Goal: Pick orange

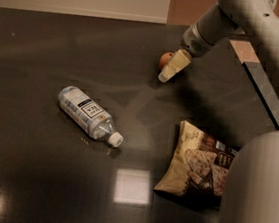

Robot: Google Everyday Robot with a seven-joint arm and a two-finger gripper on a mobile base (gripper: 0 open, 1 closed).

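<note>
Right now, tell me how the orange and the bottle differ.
The orange is small, round and orange; the bottle is much larger, long, clear, with a white cap. The gripper sits right in front of the orange, partly hiding it; the bottle lies on its side in full view, well apart. Both rest on the dark table.
</note>
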